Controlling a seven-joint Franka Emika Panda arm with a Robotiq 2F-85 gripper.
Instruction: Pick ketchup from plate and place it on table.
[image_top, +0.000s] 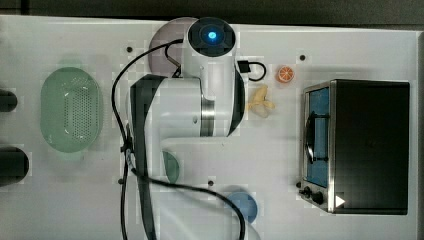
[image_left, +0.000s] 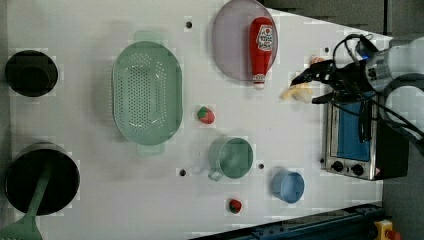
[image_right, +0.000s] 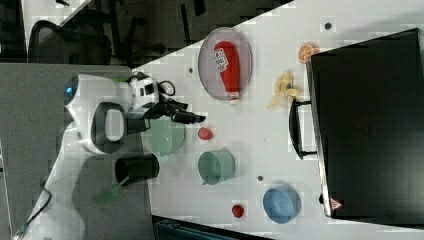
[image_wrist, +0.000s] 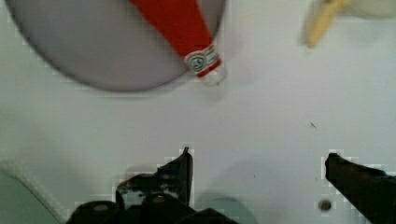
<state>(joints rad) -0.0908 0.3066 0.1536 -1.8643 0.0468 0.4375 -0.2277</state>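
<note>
Red plastic ketchup bottle (image_left: 262, 47) with white label lies flat on the smooth round mauve-grey plate (image_left: 230, 42) near the white bench (image_left: 90, 150) edge, its clear cap overhanging the rim. Black end effector (image_wrist: 257, 175) hangs over bare bench nearby, fingers wide apart, gripping nothing.

plate (image_top: 162, 37): the arm is covering most of it in the top view, leaving a mauve arc showing at upper centre
ketchup (image_wrist: 180, 28): the wrist view's edge is cutting off its body; just the tapering neck and cap are showing
green cup (image_top: 171, 166): the arm is hiding all but a sliver, centre of the top view
blue dish (image_top: 243, 205): a cable is crossing it, lower centre of the top view
hand (image_wrist: 258, 175): the wrist view's frame is cropping both fingers
label (image_left: 266, 35): its print is coming out too small to read
</note>
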